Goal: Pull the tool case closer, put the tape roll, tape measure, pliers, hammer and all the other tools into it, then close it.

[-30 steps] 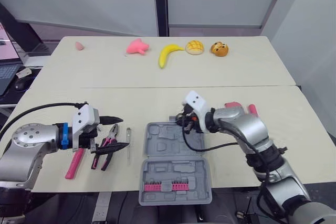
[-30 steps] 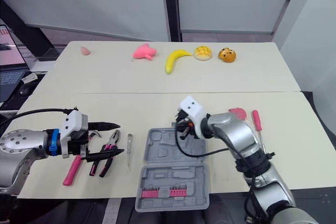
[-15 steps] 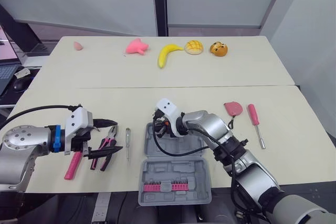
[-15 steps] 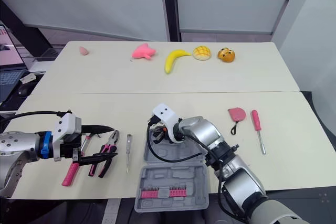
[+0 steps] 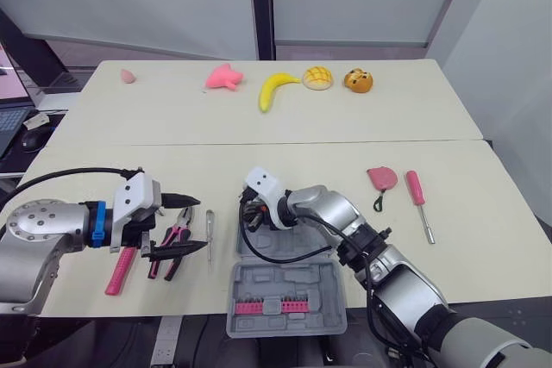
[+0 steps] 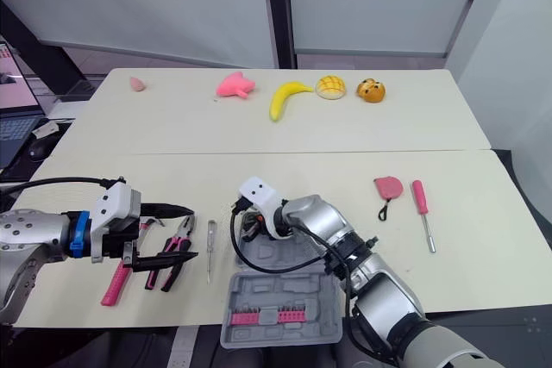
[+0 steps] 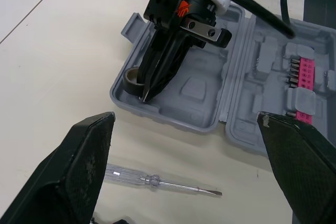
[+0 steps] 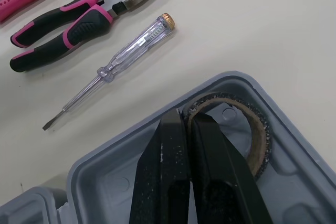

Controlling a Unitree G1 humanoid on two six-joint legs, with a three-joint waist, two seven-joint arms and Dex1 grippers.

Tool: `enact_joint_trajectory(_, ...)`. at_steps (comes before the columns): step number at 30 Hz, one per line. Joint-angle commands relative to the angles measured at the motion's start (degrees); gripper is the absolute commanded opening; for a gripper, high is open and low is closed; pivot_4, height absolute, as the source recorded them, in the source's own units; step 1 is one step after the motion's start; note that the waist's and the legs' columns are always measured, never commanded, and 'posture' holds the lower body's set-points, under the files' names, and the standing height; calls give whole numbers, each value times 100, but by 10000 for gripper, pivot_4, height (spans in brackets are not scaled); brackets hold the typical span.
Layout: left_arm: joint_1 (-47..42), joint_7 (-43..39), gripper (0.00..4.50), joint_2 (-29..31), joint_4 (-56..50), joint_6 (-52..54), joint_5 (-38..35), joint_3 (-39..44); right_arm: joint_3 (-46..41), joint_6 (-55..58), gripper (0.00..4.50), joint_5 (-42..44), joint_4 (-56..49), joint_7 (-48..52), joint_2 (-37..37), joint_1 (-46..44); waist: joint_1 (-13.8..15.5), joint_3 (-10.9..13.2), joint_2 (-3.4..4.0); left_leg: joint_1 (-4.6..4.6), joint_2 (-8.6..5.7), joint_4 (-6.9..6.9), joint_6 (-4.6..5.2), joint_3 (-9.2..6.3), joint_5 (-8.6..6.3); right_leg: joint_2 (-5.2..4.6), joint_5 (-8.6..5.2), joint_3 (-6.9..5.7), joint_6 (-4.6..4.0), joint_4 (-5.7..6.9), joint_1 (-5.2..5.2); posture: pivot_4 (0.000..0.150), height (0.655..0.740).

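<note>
Cream tabletop (image 5: 345, 127), grey moulded case (image 5: 289, 286), right claw (image 8: 185, 120) pinching tape roll (image 8: 253, 129), left claw (image 5: 196, 223) apart.

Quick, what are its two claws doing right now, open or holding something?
Left gripper: open, holding nothing, by the pliers.
Right gripper: closed on the tape roll, inside the tool case.

The grey tool case (image 5: 287, 286) is showing a pink bit strip (image 5: 263, 307), a dark tape roll (image 8: 261, 139) lying inside. Pink-and-black pliers (image 8: 86, 18), a pink handle (image 5: 119, 271) and a clear screwdriver (image 8: 113, 66) are lying on the cream desk (image 5: 190, 170).
</note>
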Motion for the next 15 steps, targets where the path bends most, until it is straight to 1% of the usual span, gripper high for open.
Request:
enact_joint_trajectory(1, -70, 32, 45000, 112, -221, 49, -36, 85, -20, -139, 158, -43, 34, 67, 95, -123, 0, 0, 0, 0, 0, 0, 0, 0, 0, 0, 0, 0, 0, 1, 0, 1500, 7255)
enact_joint_trajectory(9, -50, 34, 45000, 104, -246, 63, 4, 90, -33, -313, 158, -116, 312, 115, 119, -166, 0, 0, 0, 0, 0, 0, 0, 0, 0, 0, 0, 1, 0, 1, 0, 1500, 7255)
enact_joint_trajectory(13, -4, 29, 45000, 85, -190, -5, 38, 101, -181, -325, 158, -92, 251, 96, 119, -205, 0, 0, 0, 0, 0, 0, 0, 0, 0, 0, 0, 0, 0, 1, 0, 1500, 7255)
enact_joint_trajectory(14, 5, 26, 45000, 83, -180, -16, 43, 105, -190, -305, 5433, -90, 210, 105, 112, -207, 0, 0, 0, 0, 0, 0, 0, 0, 0, 0, 0, 0, 0, 1, 0, 1500, 7255)
enact_joint_trajectory(15, 10, 25, 45000, 82, -174, -23, 45, 107, -194, -293, 7102, -93, 185, 108, 109, -208, 0, 0, 0, 0, 0, 0, 0, 0, 0, 0, 0, 0, 0, 1, 0, 1500, 7255)
